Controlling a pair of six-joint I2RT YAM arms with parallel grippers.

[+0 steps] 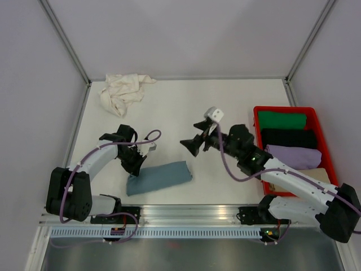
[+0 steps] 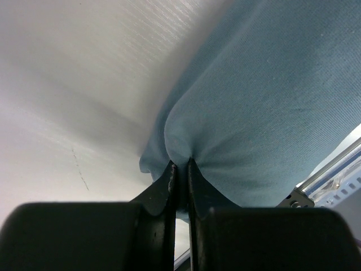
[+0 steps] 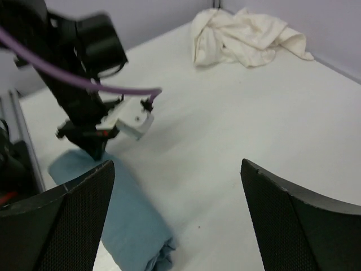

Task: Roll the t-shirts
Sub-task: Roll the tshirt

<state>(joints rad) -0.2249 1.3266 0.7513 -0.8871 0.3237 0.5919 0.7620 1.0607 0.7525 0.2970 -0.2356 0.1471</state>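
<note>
1. At the lower centre-left of the overhead view, the slate-blue t-shirt lies on the bench as a compact oblong bundle, just ahead of the arm bases.
2. The left fingers are clamped together on a pinch of blue cloth at the bundle's left end. The wrist view shows the fabric puckering where they bite.
3. The right fingers stand wide apart and hold nothing. They hover over bare bench near mid-frame, up and right of the bundle's free end, without touching it.
4. The cream t-shirt sits crumpled at the upper left, well apart from both arms and not yet rolled.
5. At the right edge, a red bin holds green, black and lilac rolled garments.
6. The blue shirt's roll looks about finished, though from above it may be a loose fold rather than a tight roll. The step in hand seems to be securing it.
7. The next move probably calls for the right fingers to descend onto the free end, so the roll does not slacken. The cream shirt then needs spreading flat.
</note>
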